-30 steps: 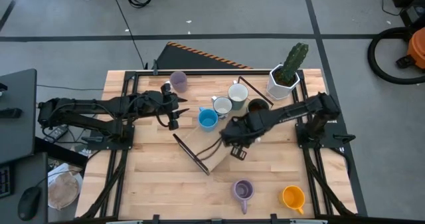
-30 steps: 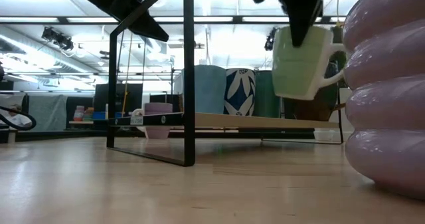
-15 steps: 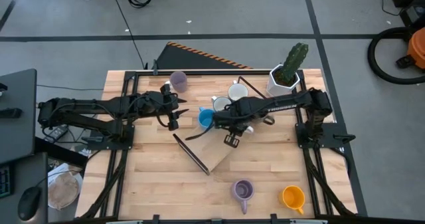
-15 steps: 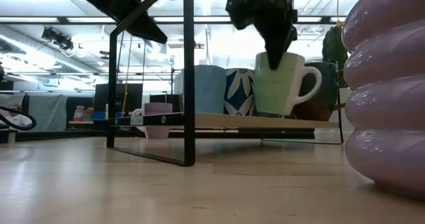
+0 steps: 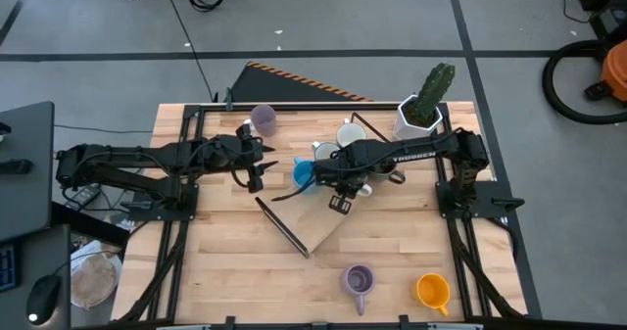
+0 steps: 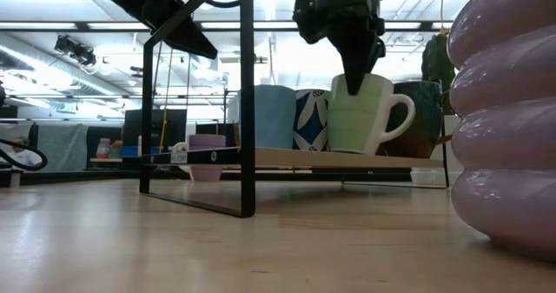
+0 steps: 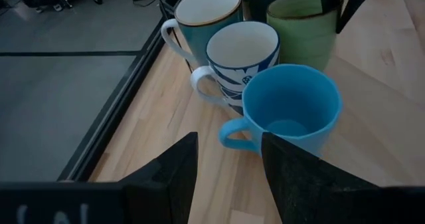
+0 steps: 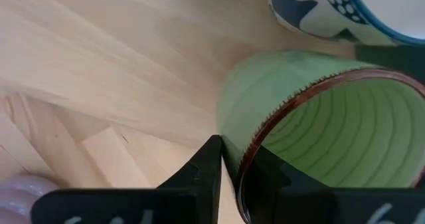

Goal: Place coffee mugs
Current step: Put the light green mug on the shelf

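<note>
Your right gripper pinches the green mug's rim at frame centre, crowded by the blue mug, patterned white mug and brown mug; left gripper gapes empty.

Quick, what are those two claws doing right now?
Left gripper: open, holding nothing.
Right gripper: closed on the rim of the pale green ceramic mug.

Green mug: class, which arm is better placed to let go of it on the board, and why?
Right. The right tool pinches the rim of the green mug, which sits on the wooden board. The left tool waits apart, holding nothing.
</note>
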